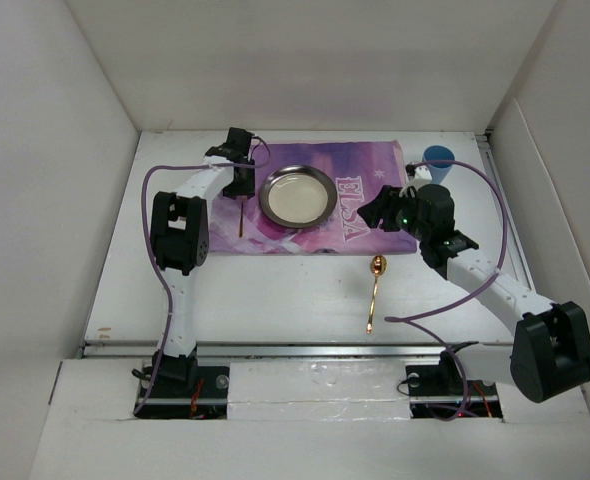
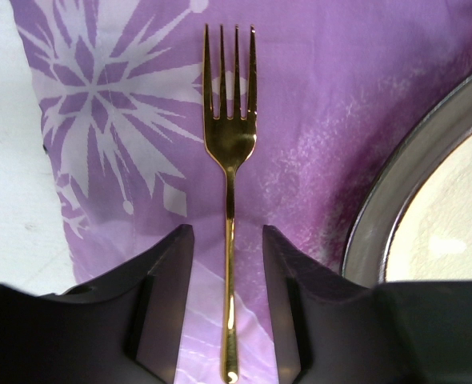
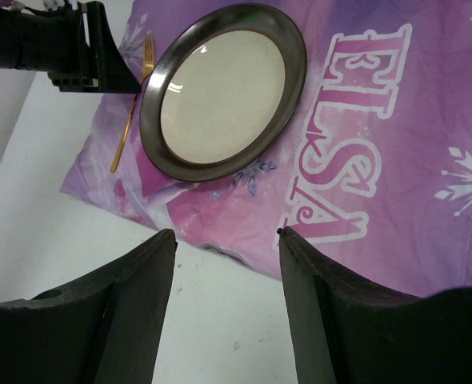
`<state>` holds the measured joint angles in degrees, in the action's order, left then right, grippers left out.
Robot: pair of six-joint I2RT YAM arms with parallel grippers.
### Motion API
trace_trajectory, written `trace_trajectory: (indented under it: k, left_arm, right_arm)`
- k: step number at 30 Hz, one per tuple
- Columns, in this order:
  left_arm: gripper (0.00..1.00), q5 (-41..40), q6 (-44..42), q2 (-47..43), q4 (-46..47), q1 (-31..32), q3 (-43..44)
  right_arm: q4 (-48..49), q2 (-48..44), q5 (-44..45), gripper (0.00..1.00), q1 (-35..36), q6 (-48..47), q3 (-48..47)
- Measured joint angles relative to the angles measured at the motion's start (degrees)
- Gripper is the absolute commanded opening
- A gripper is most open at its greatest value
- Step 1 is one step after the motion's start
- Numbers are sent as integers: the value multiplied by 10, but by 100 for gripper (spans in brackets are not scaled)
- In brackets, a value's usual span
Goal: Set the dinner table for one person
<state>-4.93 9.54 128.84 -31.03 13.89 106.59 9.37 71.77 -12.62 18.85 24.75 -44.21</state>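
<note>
left pincer point(image 2: 226, 232) spread, straddling fork point(image 2: 230, 144) handle, no contact | fork flat on cloth point(image 1: 375, 180), 9 o'clock of plate point(image 1: 297, 195) | right pincer point(image 3: 226, 236) spread, empty | desk point(image 1: 275, 300) under cloth: hard, slick | I reckon spoon point(image 1: 375, 290) next, 5 o'clock of plate: thin, stiff; pinch mid-handle

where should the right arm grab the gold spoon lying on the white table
Grip the gold spoon mid-handle, coming straight down with the right end effector, its jaws across the handle. It lies flat on the table, bowl toward the cloth, so only the top and the narrow sides are likely reachable.
</note>
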Motion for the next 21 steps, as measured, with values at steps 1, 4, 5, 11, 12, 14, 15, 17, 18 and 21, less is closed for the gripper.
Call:
trace_trajectory:
  k: [1,4,5,11,12,14,15,17,18,21]
  left_arm:
    - [42,-2,1,0,0,0,1]
    - [49,-9,7,0,-1,0,1]
    - [49,-13,10,-2,-2,0,1]
    - [20,-23,35,-63,-13,5,-7]
    - [0,-25,40,-92,-9,9,-19]
    - [0,-26,46,-172,9,27,-58]
    - [0,-20,48,-229,26,44,-90]
    - [0,2,55,-347,67,81,-159]
    - [0,24,59,-413,86,101,-197]
    - [11,88,74,-603,140,133,-308]
  right_arm:
    - [0,0,2,56,1,-1,0]
    - [0,-1,9,29,5,-6,0]
    - [-1,-2,11,21,7,-9,0]
    - [-21,-25,53,0,33,-10,0]
    - [-27,-32,60,0,37,-10,0]
    - [-34,-50,74,0,46,-9,10]
    - [-40,-64,80,0,52,-7,21]
    - [-57,-99,94,4,61,1,58]
    - [-73,-120,103,16,67,7,78]
    - [-120,-173,125,44,77,28,138]
